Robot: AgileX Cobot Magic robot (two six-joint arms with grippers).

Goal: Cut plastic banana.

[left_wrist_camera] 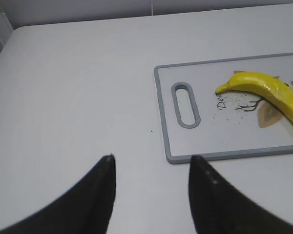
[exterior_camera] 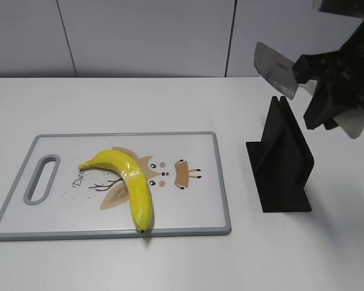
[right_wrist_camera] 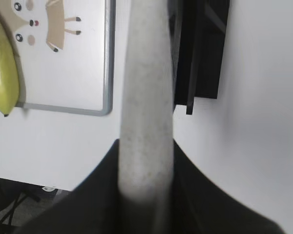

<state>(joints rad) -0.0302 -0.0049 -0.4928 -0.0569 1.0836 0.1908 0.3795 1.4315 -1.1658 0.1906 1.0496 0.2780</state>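
The plastic banana (exterior_camera: pixel 130 179) lies on the white cutting board (exterior_camera: pixel 194 209), stem to the left and dark tip at the board's front edge. It also shows in the left wrist view (left_wrist_camera: pixel 268 90) and the right wrist view (right_wrist_camera: pixel 2 68). My right gripper (exterior_camera: pixel 318 85) is shut on a knife with a grey blade (exterior_camera: pixel 275 68) and holds it in the air above the black knife stand (exterior_camera: pixel 282 160). The pale speckled handle (right_wrist_camera: pixel 145 97) sits between the jaws (right_wrist_camera: pixel 145 146). My left gripper (left_wrist_camera: pixel 151 163) is open and empty over the bare table, left of the board's front corner (left_wrist_camera: pixel 173 158).
The board has a grey rim, a slot handle (exterior_camera: pixel 41 179) at its left end and a cartoon print. The black stand (right_wrist_camera: pixel 202 48) stands right of the board, a small gap away. The table's front edge shows in the right wrist view.
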